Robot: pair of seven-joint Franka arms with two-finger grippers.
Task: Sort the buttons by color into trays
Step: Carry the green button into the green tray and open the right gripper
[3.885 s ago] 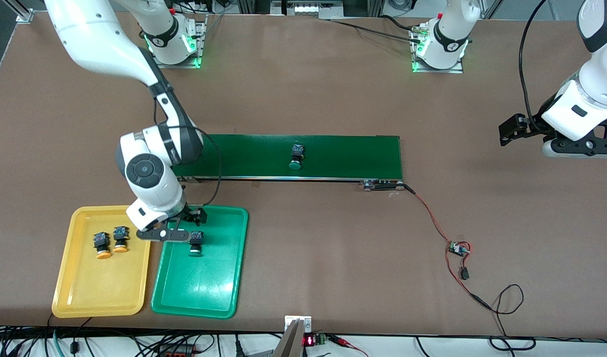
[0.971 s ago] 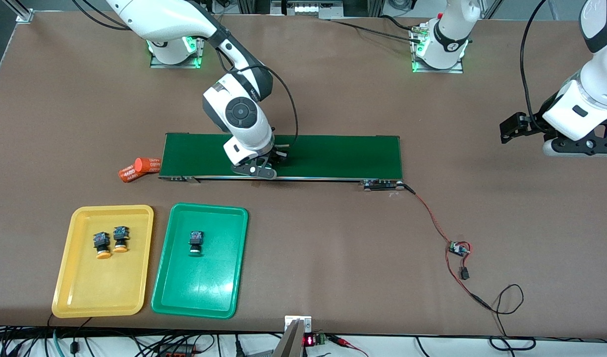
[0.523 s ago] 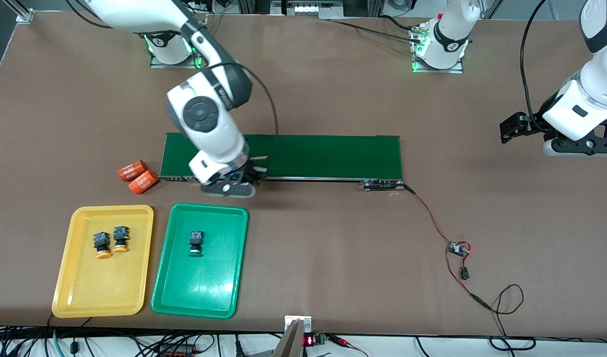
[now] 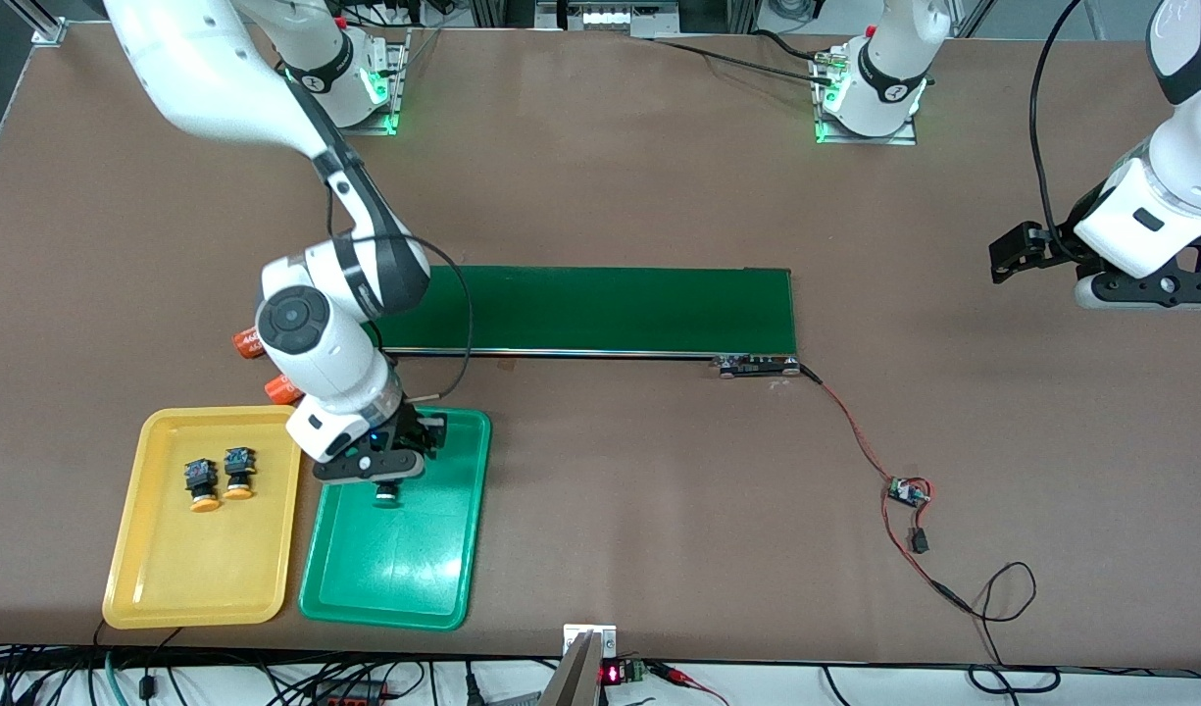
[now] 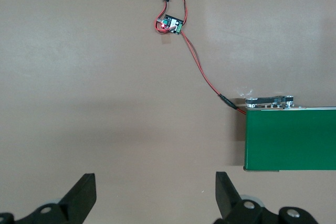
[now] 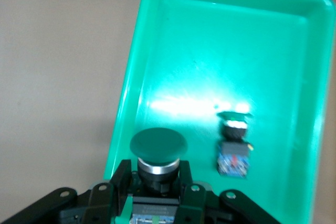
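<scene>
Green-cap button (image 6: 157,153): we see R gripper (image 6: 156,182) clamped on it over green tray (image 4: 463,549); L gripper (image 5: 152,195) waits, jaws apart.

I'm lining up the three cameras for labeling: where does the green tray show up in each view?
Front view: the green tray lies beside the yellow tray, with the right gripper over its end nearest the conveyor belt.
Left wrist view: not in it.
Right wrist view: the green tray fills most of the picture.
Shared landmark: the green button lying in the tray.
</scene>
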